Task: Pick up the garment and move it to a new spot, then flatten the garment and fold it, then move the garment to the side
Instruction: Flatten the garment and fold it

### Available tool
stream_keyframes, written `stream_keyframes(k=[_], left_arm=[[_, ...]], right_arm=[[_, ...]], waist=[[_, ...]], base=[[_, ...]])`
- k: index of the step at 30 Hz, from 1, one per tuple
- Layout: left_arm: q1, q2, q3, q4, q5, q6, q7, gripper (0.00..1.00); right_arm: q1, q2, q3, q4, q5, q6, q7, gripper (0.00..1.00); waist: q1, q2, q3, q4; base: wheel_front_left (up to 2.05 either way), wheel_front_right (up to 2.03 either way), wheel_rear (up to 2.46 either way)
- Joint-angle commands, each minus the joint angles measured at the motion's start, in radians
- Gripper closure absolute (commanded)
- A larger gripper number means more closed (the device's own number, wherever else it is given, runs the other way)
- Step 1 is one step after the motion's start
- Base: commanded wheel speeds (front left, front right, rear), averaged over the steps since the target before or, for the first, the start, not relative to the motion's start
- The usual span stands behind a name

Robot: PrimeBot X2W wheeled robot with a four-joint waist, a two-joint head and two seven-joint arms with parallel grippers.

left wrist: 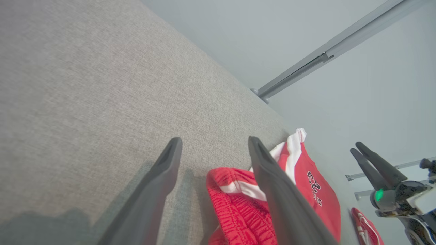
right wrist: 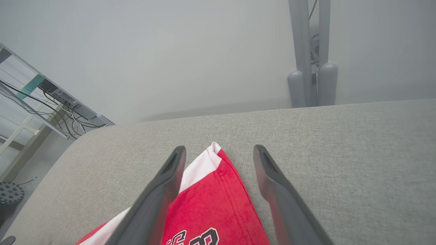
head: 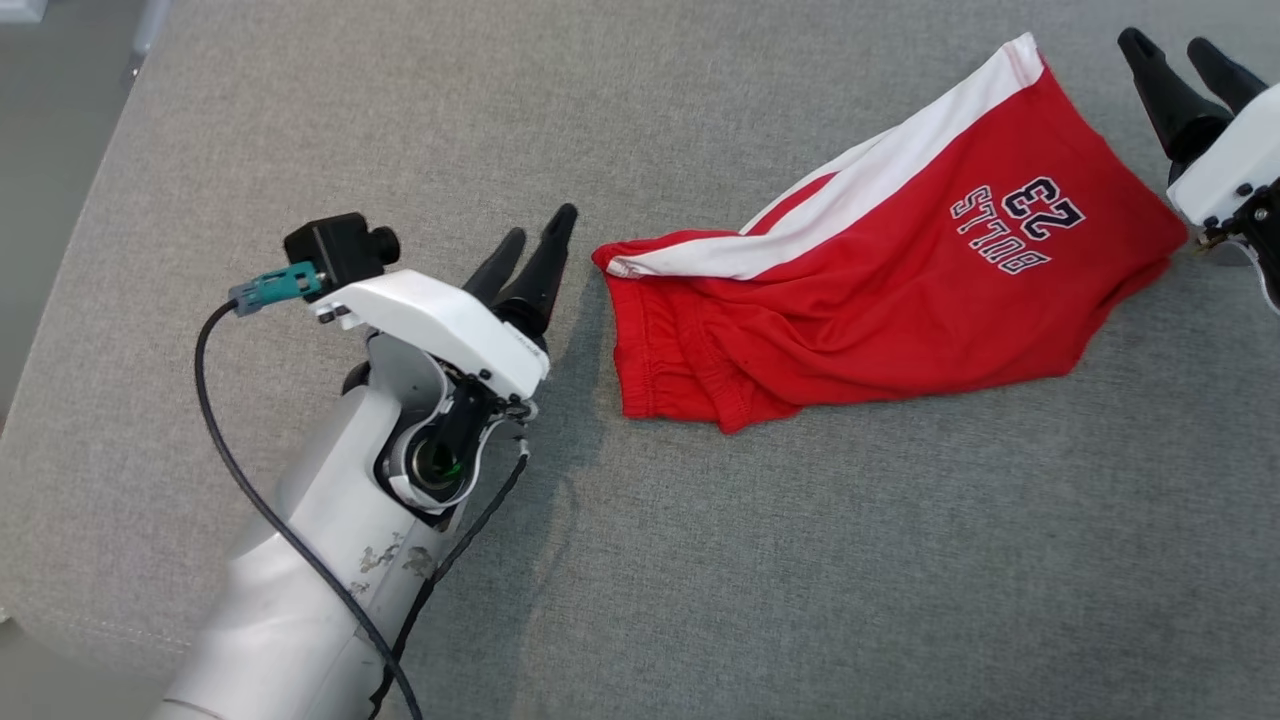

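The garment (head: pixel 900 290) is a pair of red shorts with a white side stripe and a "23" print, lying rumpled on the grey cushion (head: pixel 700 560). My left gripper (head: pixel 540 225) stands open just left of the waistband, apart from the cloth and holding nothing. In the left wrist view its fingers (left wrist: pixel 215 139) are spread, with the garment (left wrist: pixel 235 211) beside the right one. My right gripper (head: pixel 1165 42) is open at the far right, above the garment's right corner. In the right wrist view it (right wrist: pixel 219 148) straddles the white-edged leg hem of the garment (right wrist: pixel 211 200) without pinching it.
The cushion's left edge (head: pixel 100 200) drops to the floor. A grey metal post (right wrist: pixel 308 51) stands behind the cushion's far edge, and a shelf with cables (right wrist: pixel 51 98) is off to one side. A small red and white thing (left wrist: pixel 364 224) lies on the cushion past the shorts.
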Motion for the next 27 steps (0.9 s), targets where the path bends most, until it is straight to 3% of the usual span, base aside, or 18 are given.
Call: stream_keyframes(k=[1, 12, 19, 27], left_arm=[[0.012, 0.015, 0.003, 0.003, 0.015, 0.007, -0.02, 0.0], [0.124, 0.097, -0.003, -0.04, 0.198, 0.072, -0.267, 0.0], [0.251, 0.114, 0.077, -0.146, 0.384, 0.127, -0.29, 0.0], [0.426, 0.092, 0.188, -0.233, 0.6, 0.128, -0.29, 0.0]], right_arm=[[0.021, -0.003, 0.001, -0.01, 0.007, 0.0, -0.022, 0.0], [0.209, -0.02, 0.057, -0.114, -0.081, 0.0, -0.268, 0.0], [0.339, 0.001, 0.039, -0.152, -0.192, 0.0, -0.403, 0.0], [0.536, 0.083, -0.105, -0.238, -0.298, 0.0, -0.427, 0.0]], waist=[[0.0, 0.0, -0.036, -0.028], [0.0, 0.0, -0.176, -0.111], [0.0, 0.0, -0.248, -0.153], [0.0, 0.0, -0.298, -0.184]], base=[[0.0, 0.0, 0.0], [0.0, 0.0, 0.0], [0.0, 0.0, 0.0], [0.0, 0.0, 0.0]])
